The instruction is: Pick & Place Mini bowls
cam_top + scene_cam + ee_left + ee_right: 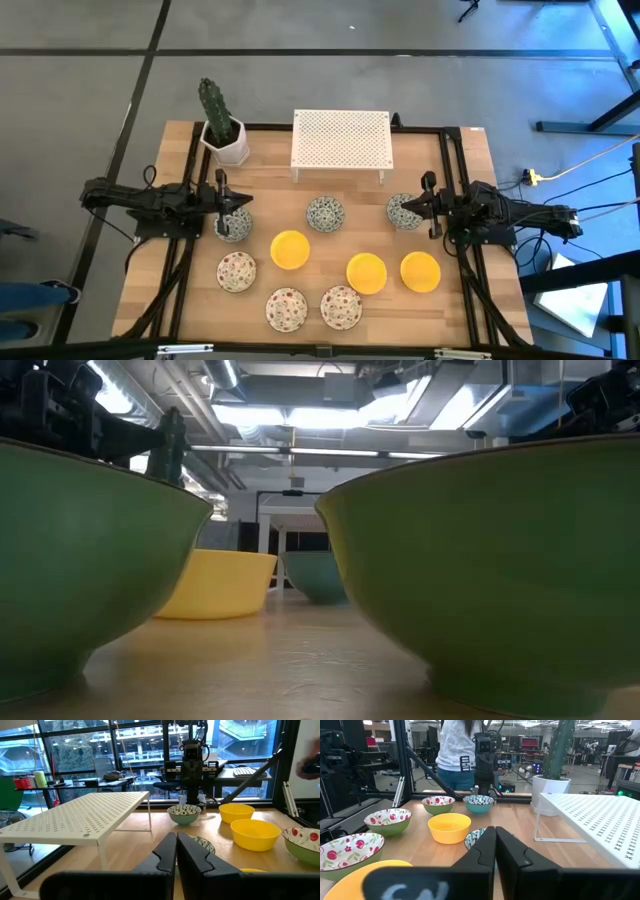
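Note:
Nine mini bowls stand on the wooden table. Three grey-green patterned ones sit in a far row. Three yellow ones are in the middle. Three red-speckled ones are nearest the front. My left gripper is shut and held level above the left patterned bowl. My right gripper is shut and level beside the right patterned bowl. Neither holds anything.
A white perforated stand stands on thin legs at the table's far middle. A white pot with a cactus is at the far left corner. Black rails run along both sides. A person stands beyond the table.

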